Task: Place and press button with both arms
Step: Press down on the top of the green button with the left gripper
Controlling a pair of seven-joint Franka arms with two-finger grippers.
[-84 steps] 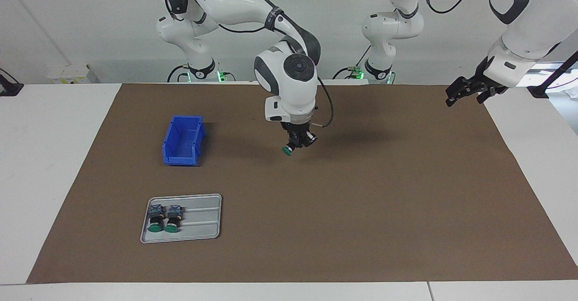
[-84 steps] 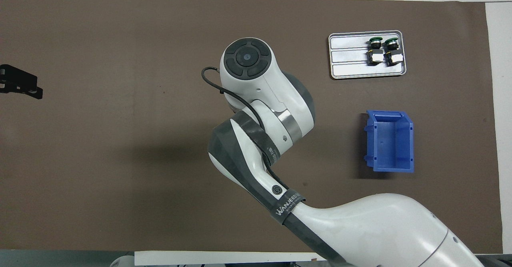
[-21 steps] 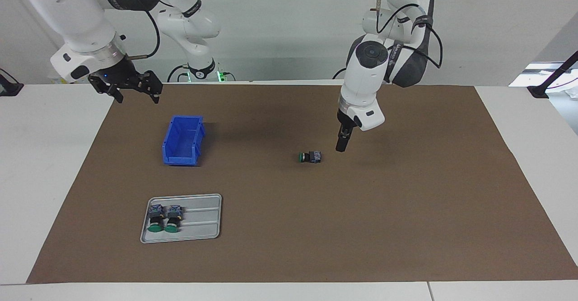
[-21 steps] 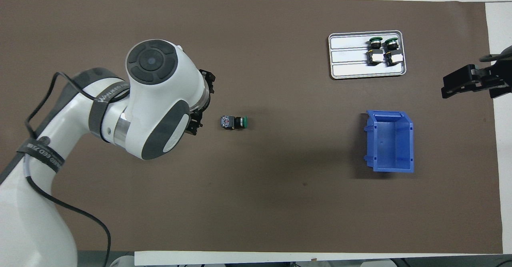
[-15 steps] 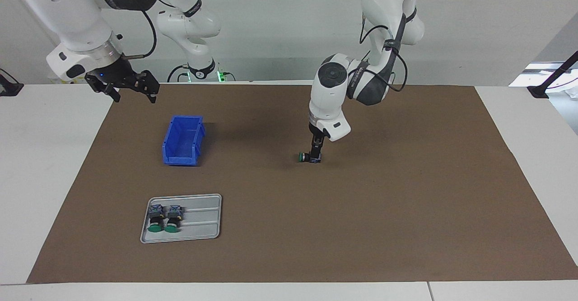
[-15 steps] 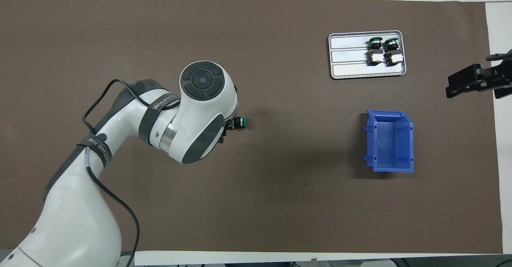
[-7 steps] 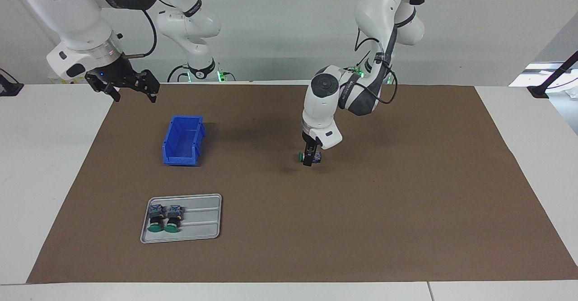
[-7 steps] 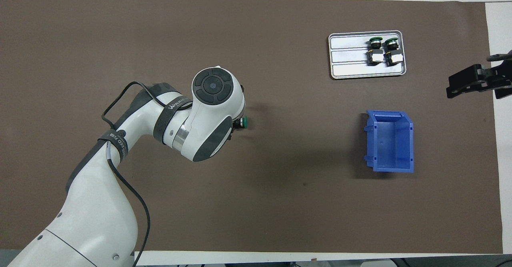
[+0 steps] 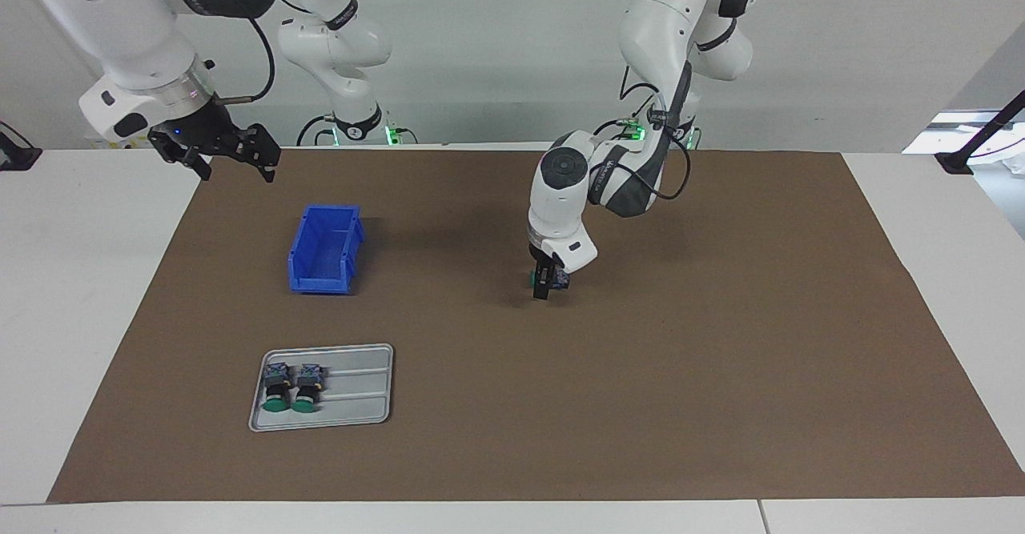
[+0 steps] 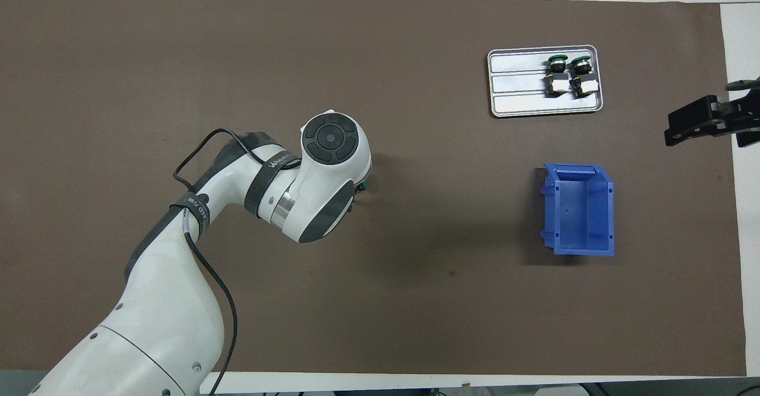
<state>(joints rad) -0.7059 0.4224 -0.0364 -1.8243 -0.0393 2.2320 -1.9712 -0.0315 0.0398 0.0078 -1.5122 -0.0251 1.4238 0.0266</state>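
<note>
The button lies on its side in the middle of the brown mat, its green cap pointing toward the right arm's end of the table. My left gripper is down at the mat and straddles the button. In the overhead view the left wrist covers almost all of the button, and only a sliver of the cap shows. The button is not gripped yet. My right gripper waits open and empty in the air over the mat's edge at the right arm's end, past the blue bin.
A grey tray holds two more green-capped buttons and lies farther from the robots than the blue bin, toward the right arm's end. The bin has nothing in it. The brown mat covers most of the white table.
The left gripper swung in from the left arm's end and sank onto the button lying on the mat. The right arm has risen and drawn back from the middle of the mat, and its gripper has opened.
</note>
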